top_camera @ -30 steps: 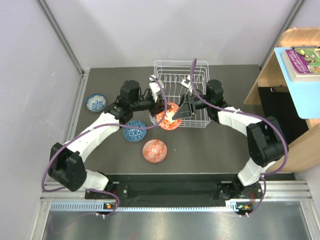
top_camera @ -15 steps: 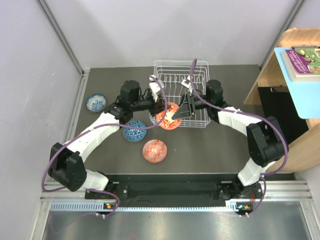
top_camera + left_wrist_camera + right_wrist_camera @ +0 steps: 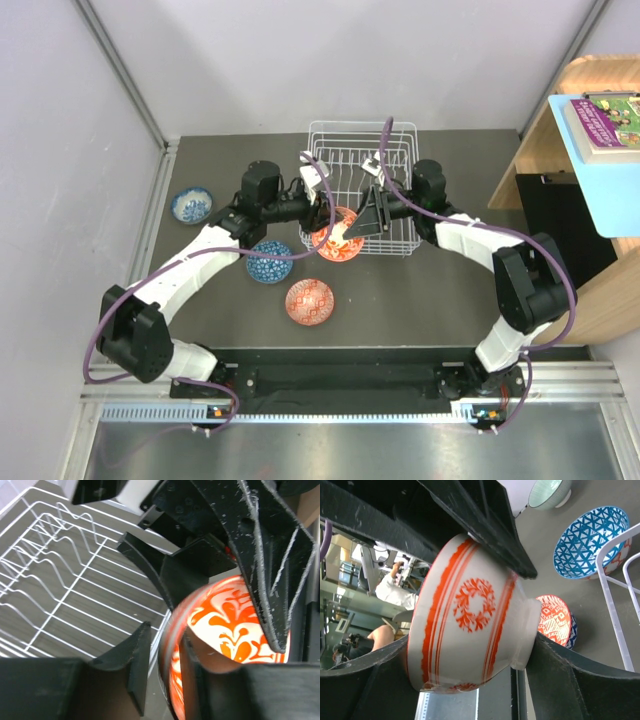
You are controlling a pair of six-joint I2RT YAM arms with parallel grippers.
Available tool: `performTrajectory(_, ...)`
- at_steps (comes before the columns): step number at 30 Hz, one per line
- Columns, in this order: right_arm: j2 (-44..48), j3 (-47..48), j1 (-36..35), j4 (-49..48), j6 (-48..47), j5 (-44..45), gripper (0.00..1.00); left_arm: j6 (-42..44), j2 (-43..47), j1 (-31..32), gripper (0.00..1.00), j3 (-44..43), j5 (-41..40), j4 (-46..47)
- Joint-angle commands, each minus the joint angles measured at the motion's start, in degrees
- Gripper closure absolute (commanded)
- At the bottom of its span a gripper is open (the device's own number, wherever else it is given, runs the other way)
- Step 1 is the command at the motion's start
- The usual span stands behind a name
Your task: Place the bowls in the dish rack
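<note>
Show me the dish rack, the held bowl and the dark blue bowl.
dish rack (image 3: 350,124), top view, far rim.
held bowl (image 3: 470,605), right wrist view, outer wall.
dark blue bowl (image 3: 270,268), top view, inside.

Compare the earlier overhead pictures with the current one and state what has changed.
Nothing visibly changed. The left end effector and right end effector stay together at the orange bowl at the near left corner of the dish rack. The second orange bowl, the nearer blue bowl and the far-left blue bowl stay on the table.
</note>
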State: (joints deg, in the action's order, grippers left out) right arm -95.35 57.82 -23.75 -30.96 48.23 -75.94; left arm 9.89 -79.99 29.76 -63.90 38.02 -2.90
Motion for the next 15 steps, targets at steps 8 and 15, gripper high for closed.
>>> performTrajectory(8,1.04,0.89,0.37,-4.64,-1.12,0.18,1.0,-0.22,0.53,0.74,0.58,-2.19,2.94,0.96)
performTrajectory(15,1.13,1.06,0.9,-1.65,-3.67,1.5,1.0,0.57,0.62,0.74,0.57,-2.55,1.8,0.0)
